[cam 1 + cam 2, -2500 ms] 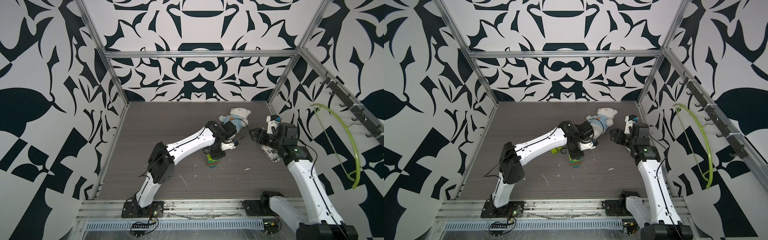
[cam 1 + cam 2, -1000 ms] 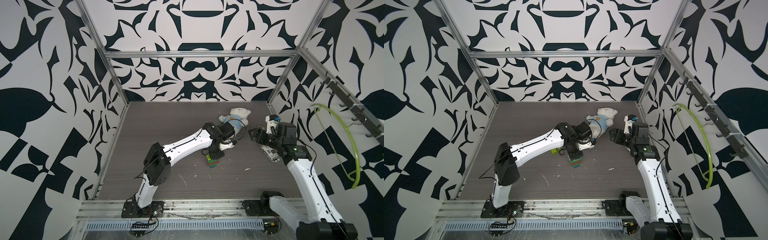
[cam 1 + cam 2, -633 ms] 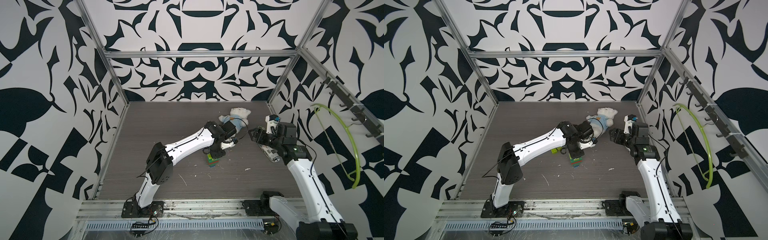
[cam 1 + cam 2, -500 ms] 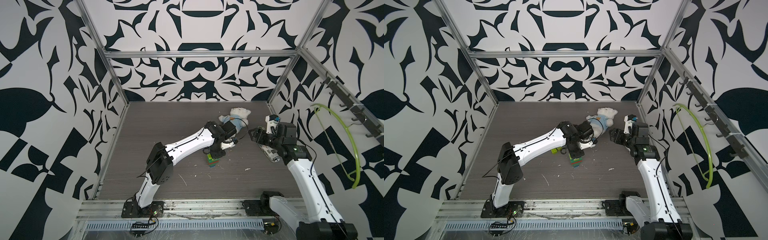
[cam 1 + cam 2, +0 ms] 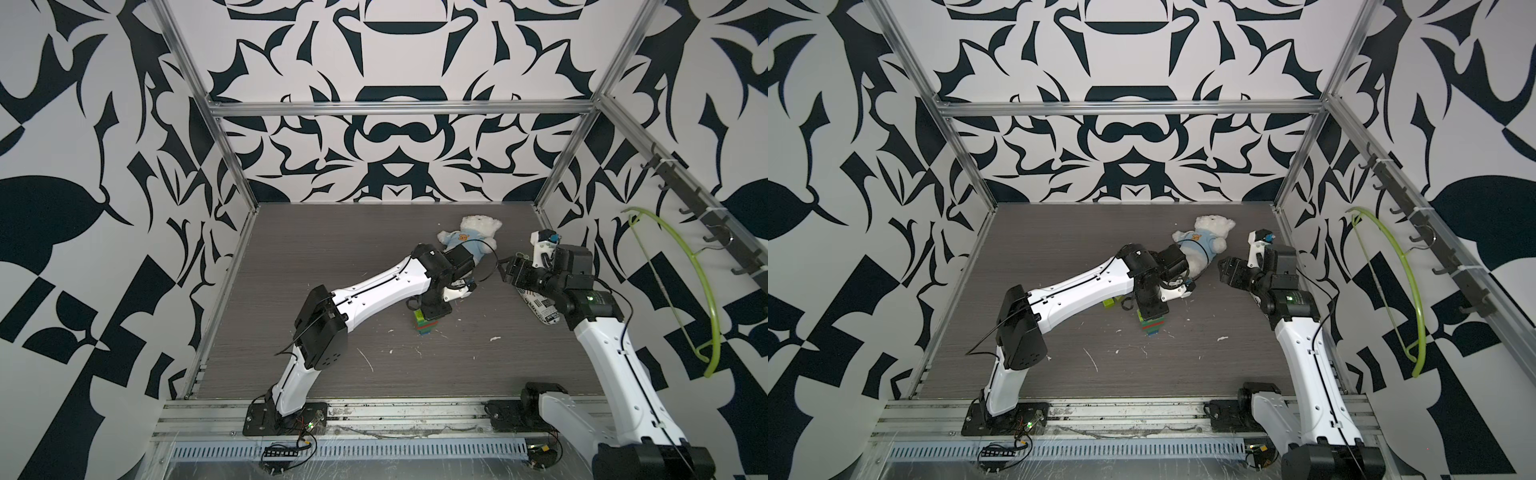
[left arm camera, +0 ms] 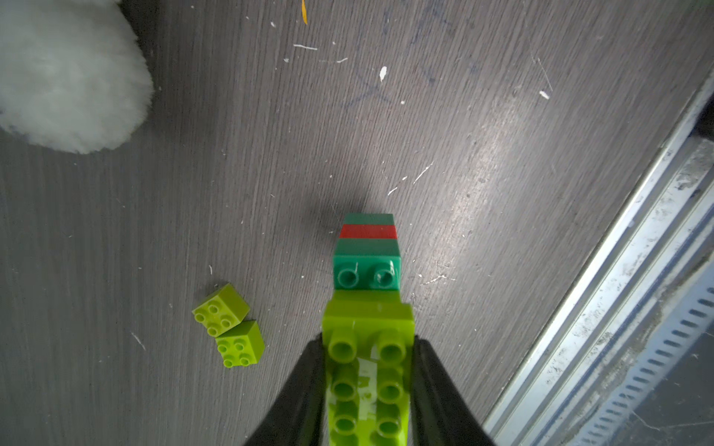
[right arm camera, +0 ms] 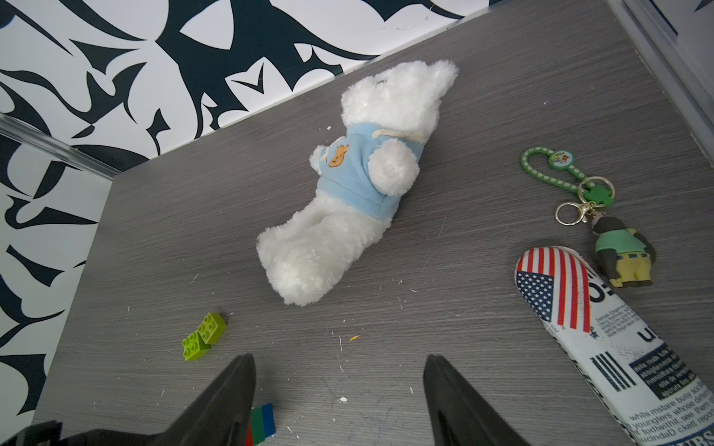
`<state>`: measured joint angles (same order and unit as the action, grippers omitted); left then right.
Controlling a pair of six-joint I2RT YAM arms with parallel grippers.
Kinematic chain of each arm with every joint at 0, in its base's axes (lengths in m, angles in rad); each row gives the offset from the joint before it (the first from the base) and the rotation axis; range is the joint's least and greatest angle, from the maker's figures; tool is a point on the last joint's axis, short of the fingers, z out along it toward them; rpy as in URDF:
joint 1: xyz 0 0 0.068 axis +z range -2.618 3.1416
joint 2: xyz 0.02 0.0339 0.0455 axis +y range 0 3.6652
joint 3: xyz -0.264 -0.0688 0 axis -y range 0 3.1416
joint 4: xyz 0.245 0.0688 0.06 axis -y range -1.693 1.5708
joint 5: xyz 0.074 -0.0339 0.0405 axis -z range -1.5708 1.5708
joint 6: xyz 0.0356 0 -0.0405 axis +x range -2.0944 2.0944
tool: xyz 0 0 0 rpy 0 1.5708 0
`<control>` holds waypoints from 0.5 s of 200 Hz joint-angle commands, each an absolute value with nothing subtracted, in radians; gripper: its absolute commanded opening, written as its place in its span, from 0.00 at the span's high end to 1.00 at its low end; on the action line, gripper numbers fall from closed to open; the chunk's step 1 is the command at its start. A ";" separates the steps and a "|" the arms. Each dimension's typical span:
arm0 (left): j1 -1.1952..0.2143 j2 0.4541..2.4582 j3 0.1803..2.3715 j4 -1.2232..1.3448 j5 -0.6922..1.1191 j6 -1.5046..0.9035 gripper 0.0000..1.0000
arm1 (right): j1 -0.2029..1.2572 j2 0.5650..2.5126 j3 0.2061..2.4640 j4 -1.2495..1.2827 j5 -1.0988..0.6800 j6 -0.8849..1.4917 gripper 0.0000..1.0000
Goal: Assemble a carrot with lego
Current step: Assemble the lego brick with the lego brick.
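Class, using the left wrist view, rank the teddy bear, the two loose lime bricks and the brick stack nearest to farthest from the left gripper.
1. The brick stack: held in the jaws of the left gripper.
2. The loose lime bricks: lying beside the stack.
3. The teddy bear: farthest, well beyond the bricks.

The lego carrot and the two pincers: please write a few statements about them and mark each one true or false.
1. The left pincer is shut on a lime-green oblong brick at the top of the carrot. True.
2. The right pincer holds a brick. False: it is open and empty.
3. Two small lime-green bricks lie on the table, touching each other. True.
4. The carrot has a yellow band. False: the band is red.
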<state>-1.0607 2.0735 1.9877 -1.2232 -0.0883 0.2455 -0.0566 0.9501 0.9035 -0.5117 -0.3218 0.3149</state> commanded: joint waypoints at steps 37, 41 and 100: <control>-1.063 2.100 1.988 -1.208 -0.118 0.236 1.00 | -0.052 0.945 0.904 -0.482 -0.338 0.306 0.26; -1.063 2.098 1.993 -1.209 -0.122 0.236 1.00 | -0.054 0.945 0.902 -0.482 -0.338 0.306 0.26; -1.062 2.104 1.978 -1.208 -0.103 0.232 1.00 | -0.053 0.941 0.897 -0.483 -0.336 0.305 0.26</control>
<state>-1.0607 2.0754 1.9877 -1.2037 -0.1139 0.2390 -0.0566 0.9501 0.8978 -0.5117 -0.3286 0.3145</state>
